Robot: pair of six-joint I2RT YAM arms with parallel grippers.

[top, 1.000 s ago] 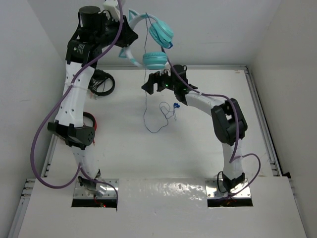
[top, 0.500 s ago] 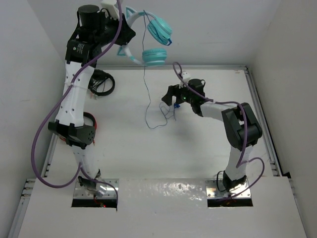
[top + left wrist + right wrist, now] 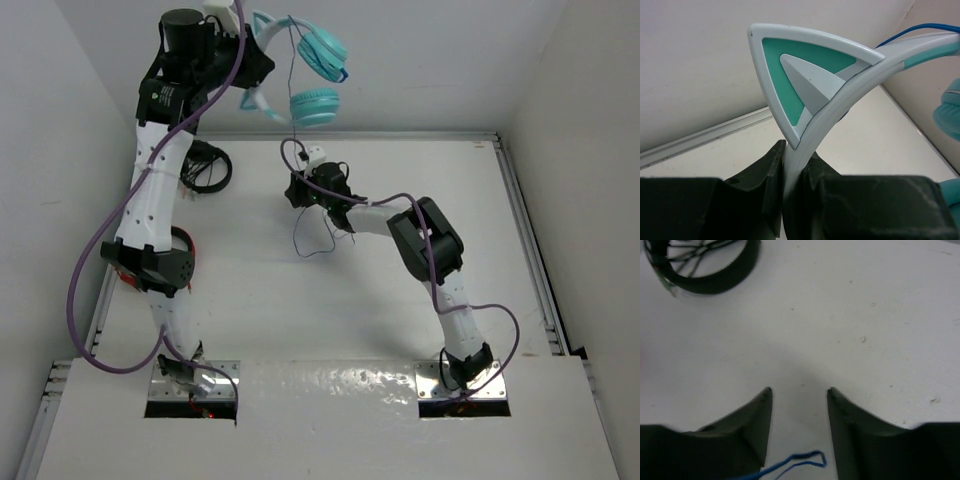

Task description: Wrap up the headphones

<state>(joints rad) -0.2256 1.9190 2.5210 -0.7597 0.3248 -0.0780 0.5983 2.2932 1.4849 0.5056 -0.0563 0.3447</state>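
Note:
The teal headphones (image 3: 314, 105) hang high over the back of the table. My left gripper (image 3: 797, 150) is shut on their pale headband (image 3: 840, 100), just below a cat ear (image 3: 790, 70). It sits at the top left (image 3: 252, 68) in the top view. A thin dark cable (image 3: 296, 235) drops from the cups onto the table. My right gripper (image 3: 298, 190) is low over the table beside that hanging cable. Its jaws stand apart (image 3: 799, 392), and a blue loop of cable (image 3: 805, 460) lies between the fingers near their base, not pinched.
Black headphones (image 3: 205, 165) (image 3: 705, 265) lie at the back left of the table, ahead of my right gripper. A red coiled bundle (image 3: 183, 245) shows behind the left arm. White walls close in the back and both sides.
My right gripper has come down toward the table beside the hanging cable, and its jaws have narrowed. The left arm has kept the headphones at about the same height.

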